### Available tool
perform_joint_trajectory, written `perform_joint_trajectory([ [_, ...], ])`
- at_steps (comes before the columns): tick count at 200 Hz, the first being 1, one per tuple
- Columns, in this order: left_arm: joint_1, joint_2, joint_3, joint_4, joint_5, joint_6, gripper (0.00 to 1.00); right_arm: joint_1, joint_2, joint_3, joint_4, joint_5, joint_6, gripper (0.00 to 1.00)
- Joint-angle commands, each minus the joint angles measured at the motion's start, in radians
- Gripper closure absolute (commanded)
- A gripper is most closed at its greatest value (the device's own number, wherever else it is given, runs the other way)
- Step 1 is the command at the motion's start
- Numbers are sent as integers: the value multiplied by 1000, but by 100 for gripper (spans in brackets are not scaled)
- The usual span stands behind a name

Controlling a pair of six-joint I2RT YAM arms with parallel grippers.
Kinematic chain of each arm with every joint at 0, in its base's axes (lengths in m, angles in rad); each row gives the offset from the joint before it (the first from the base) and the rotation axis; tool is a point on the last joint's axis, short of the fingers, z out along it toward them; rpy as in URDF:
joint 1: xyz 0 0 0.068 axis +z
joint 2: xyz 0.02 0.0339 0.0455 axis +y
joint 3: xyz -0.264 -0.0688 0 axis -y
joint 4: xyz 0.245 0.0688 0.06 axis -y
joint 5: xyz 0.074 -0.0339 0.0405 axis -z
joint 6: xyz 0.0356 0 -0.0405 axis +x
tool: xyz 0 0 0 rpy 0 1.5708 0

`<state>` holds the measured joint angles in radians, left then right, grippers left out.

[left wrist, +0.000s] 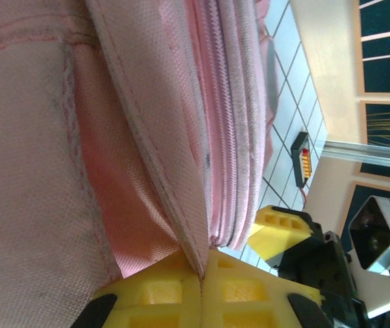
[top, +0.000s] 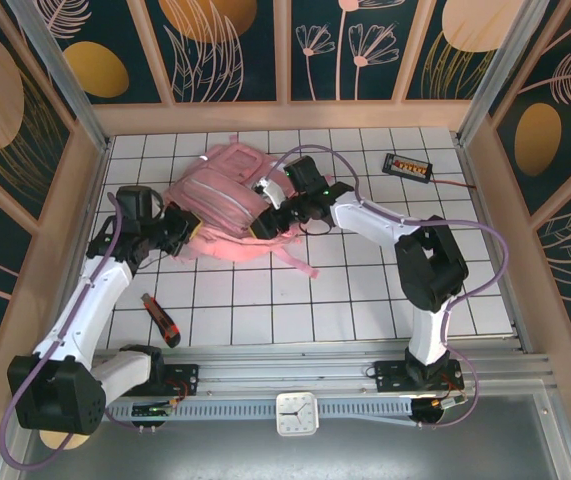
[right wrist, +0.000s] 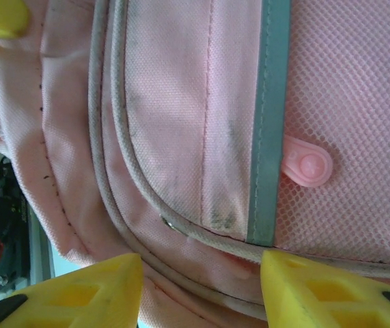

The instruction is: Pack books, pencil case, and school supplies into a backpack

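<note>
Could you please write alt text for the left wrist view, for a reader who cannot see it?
The left end effector is pinched shut on a fabric edge of the pink backpack, beside its zipper. Behind, at right, a small black box with orange marks lies on the white tiled table.

We find no lettering we can read. The clock point(top: 296, 414) has a dial too small to show its numerals, and the orange marks on the small black box point(top: 409, 166) are blurred.
</note>
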<state>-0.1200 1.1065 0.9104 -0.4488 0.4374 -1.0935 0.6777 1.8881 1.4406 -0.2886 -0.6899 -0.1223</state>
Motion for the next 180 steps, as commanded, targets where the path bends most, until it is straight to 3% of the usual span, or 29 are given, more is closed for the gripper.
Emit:
perform_joint_trajectory([
  [1,-6,-17,127,94,102,10,100,17,9,17,-35,-58,104,53],
  [23,-7,-23,114,63,97,45,100,15,-22,-28,-17,-90,204,53],
  [50,-7,-75,-17,30,107,79,100,14,-60,-98,24,-121,311,53],
  [54,-7,-88,-32,16,101,88,91,11,-66,-108,34,-124,329,53],
  [60,-7,-106,-48,-12,86,107,61,8,-74,-122,48,-133,349,53],
  [66,-7,-125,-53,-46,67,131,42,5,-81,-136,64,-141,368,52],
  [68,-7,-130,-50,-61,59,141,30,5,-82,-140,70,-143,373,52],
  [69,-7,-132,-49,-67,55,145,16,5,-83,-142,72,-144,376,52],
  [70,-7,-135,-49,-75,50,149,9,4,-84,-145,75,-143,379,52],
  [73,-7,-141,-44,-98,39,161,2,3,-90,-152,82,-144,387,52],
  [88,-7,-156,-11,-191,-14,198,1,-1,-105,-179,118,-145,428,52],
  [103,-7,-163,1,-182,-14,181,1,-3,-117,-193,135,-141,455,52],
  [139,-38,-154,-113,84,50,-49,1,-14,-143,-228,155,-116,469,52],
  [180,-138,-30,-156,282,28,-130,2,-28,-178,-233,144,-80,454,53],
])
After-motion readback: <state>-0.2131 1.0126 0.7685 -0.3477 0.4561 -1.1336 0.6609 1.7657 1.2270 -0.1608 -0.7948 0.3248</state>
